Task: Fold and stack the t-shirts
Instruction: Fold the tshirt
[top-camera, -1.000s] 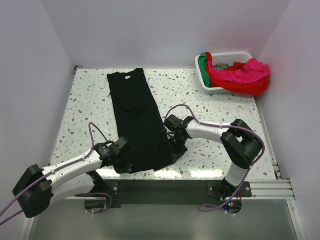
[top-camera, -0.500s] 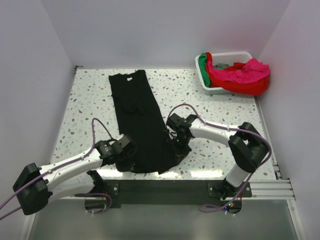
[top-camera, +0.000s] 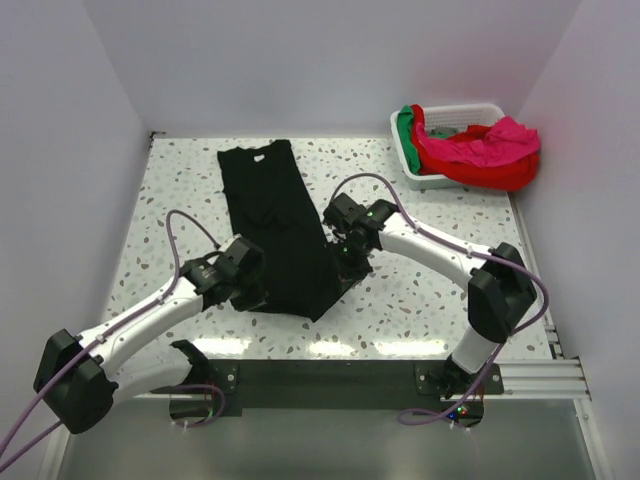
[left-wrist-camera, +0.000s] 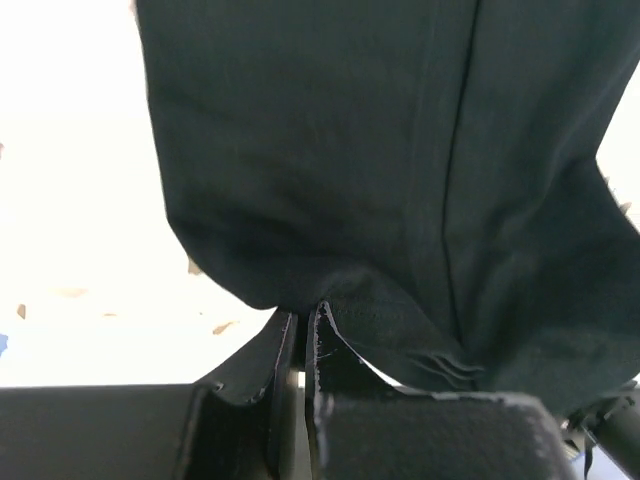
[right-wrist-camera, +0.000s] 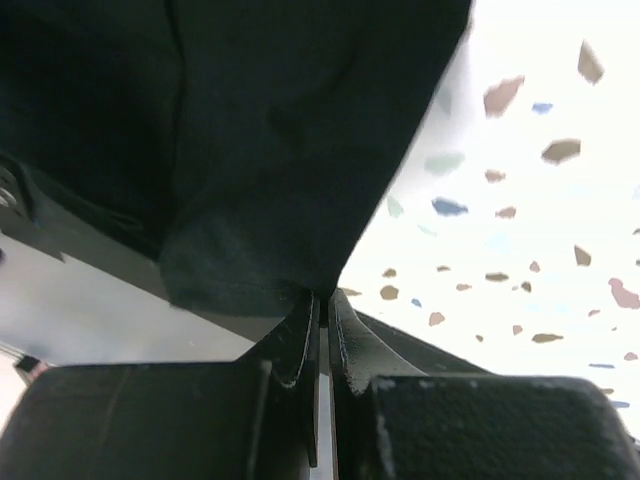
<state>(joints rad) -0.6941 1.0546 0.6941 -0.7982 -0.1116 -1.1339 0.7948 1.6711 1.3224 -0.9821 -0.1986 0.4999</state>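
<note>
- i see the black t-shirt (top-camera: 272, 220) folded narrow, lying lengthwise on the speckled table (top-camera: 440, 290).
- its white neck label (top-camera: 257, 156) is too small to read.
- my left gripper (left-wrist-camera: 300, 335) and right gripper (right-wrist-camera: 322, 305) each pinch its near hem.

the overhead view was bright and evenly lit, with soft, faint shadows and pale glare on the table (top-camera: 430, 300) toward six o'clock. in the wrist views the tabletop burned out to white (nine o'clock on the left, two o'clock on the right). the black t-shirt (left-wrist-camera: 400, 150) was murky, and the fingers (right-wrist-camera: 292, 340) at six o'clock were blurred.
</note>
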